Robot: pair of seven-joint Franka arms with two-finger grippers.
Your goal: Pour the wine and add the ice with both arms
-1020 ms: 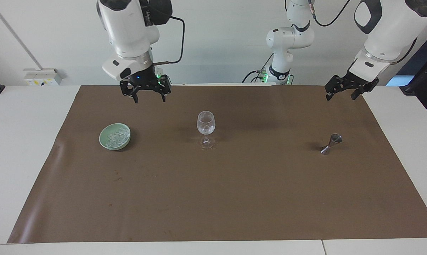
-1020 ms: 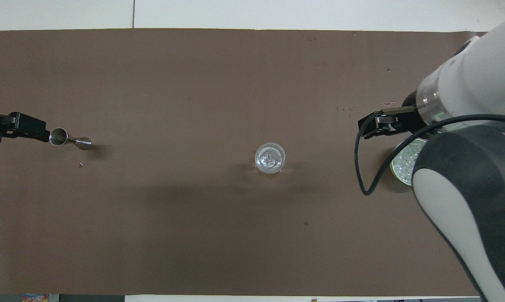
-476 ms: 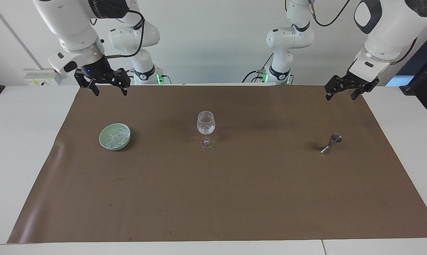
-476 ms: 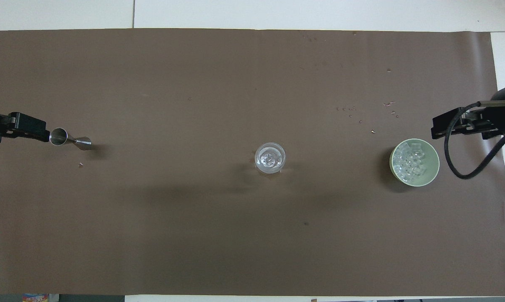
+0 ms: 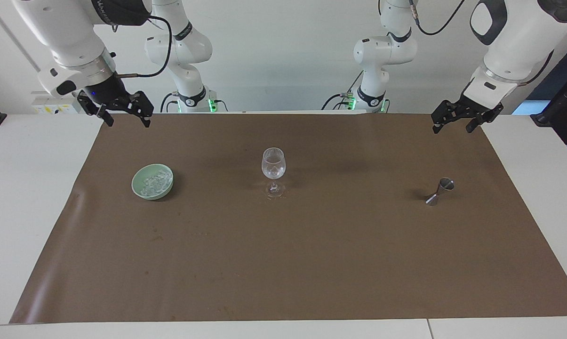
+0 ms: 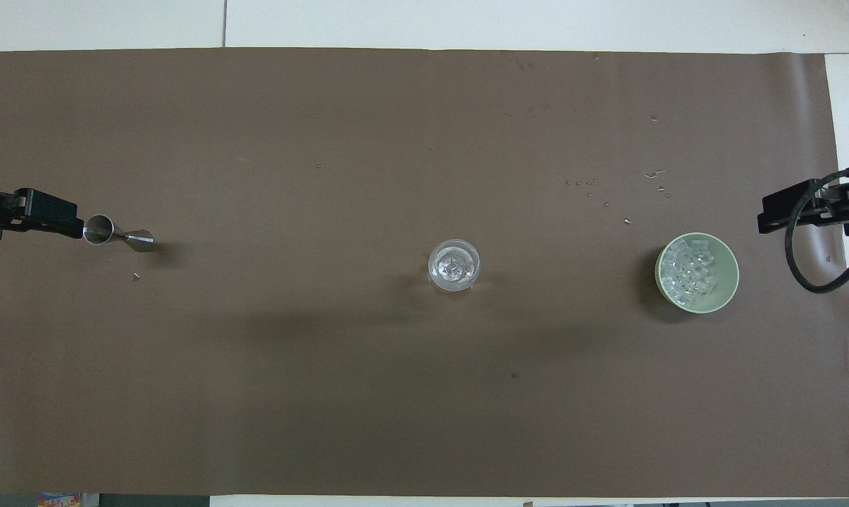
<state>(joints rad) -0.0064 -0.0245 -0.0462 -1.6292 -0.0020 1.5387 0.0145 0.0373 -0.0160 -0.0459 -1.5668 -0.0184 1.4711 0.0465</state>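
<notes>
so, reading the facing view from nine o'clock across to three o'clock: the right gripper (image 5: pixel 127 121) hangs in the air over the brown mat (image 5: pixel 283 263) at its right-arm end, at about ten o'clock in the view, its two fingers spread apart with nothing between them. its arm (image 5: pixel 71 42) rises white toward eleven o'clock with a black cable looping off the wrist.

next comes the pale green bowl (image 5: pixel 139 190), resting on the mat at about nine o'clock from the glass, and nearer the robots than the right gripper's spot. the ice (image 5: pixel 155 182) lies inside it as a heap of small clear chunks.

at the middle of the mat stands the stemmed glass (image 5: pixel 274 165), upright, well apart from the bowl, with something clear in its cup.

toward three o'clock from the glass, near the left arm's end, a small metal jigger (image 5: pixel 440 190) stands upright on the mat.

last, at about two o'clock, the left gripper (image 5: pixel 452 124) is raised over the mat's edge, fingers parted and holding nothing.
</notes>
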